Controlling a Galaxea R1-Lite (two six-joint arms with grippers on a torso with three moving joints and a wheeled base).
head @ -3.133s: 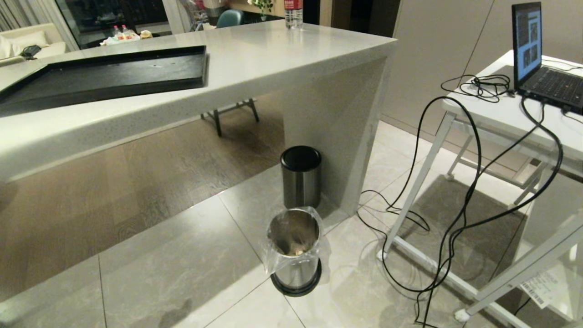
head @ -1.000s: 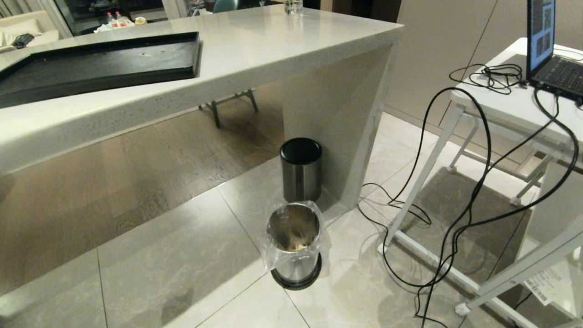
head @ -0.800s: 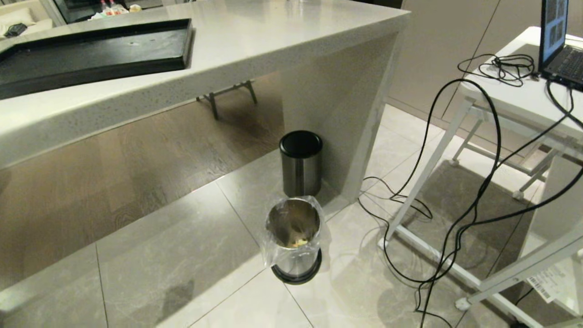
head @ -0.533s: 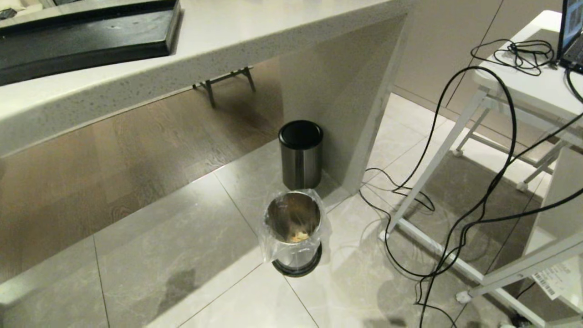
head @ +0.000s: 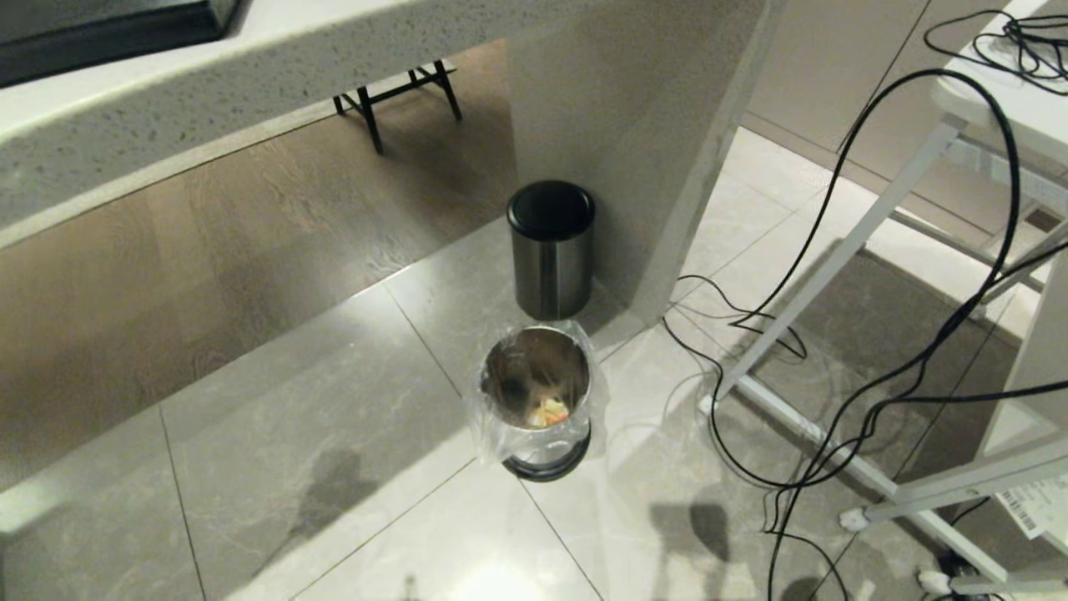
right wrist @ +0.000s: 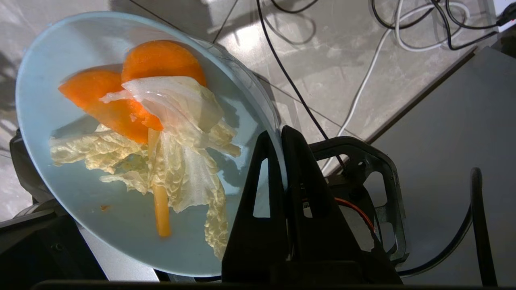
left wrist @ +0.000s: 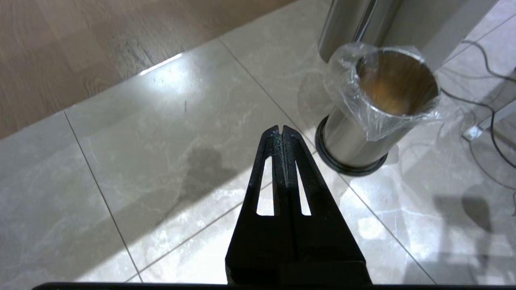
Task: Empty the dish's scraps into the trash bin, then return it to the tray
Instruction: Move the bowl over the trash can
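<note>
The jaws of the right gripper (right wrist: 278, 135) pinch the rim of the dish (right wrist: 92, 201), with the scraps (right wrist: 153, 125) lying inside it just beyond them. The left gripper (left wrist: 281, 129) has its jaws pressed together and empty, and the trash bin (left wrist: 379, 117) stands on the floor near their tip, to one side.

Dark black-lidded bin (head: 551, 249) against counter wall (head: 617, 125); black cables (head: 843, 367) trail across floor.

Camera tipped down: whole view slid up. Tray (head: 108, 33) now only sliver at top corner, laptop gone from sight. More floor shows in front of trash bin (head: 536, 401). Things themselves not moved.
</note>
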